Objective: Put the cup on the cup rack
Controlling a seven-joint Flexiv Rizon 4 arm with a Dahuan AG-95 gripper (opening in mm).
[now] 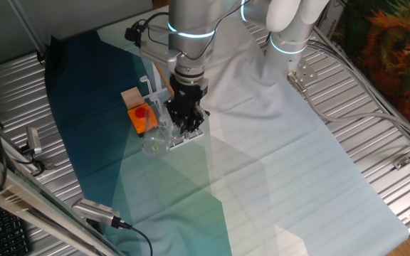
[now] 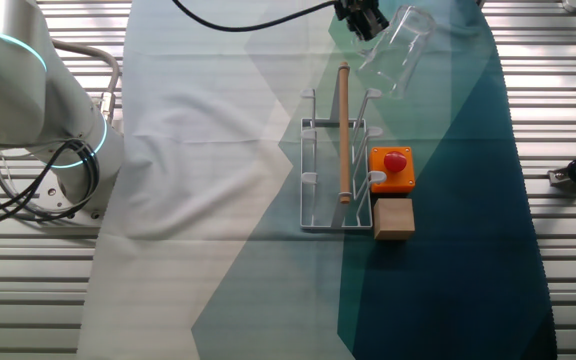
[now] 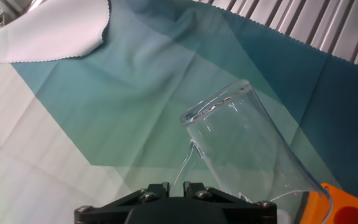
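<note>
Above the cup rack (image 2: 339, 170), the claw (image 2: 360, 20) is gripping the cup (image 2: 396, 50) by its handle, the glass tilting just beside its fingers.

1. Even, bright, diffuse light; shadows on the teal-and-white cloth (image 1: 262, 178) are soft.
2. Small glints on the clear glass mug (image 3: 247, 155).
3. Hand view's bottom edge is slightly blurred.
</note>
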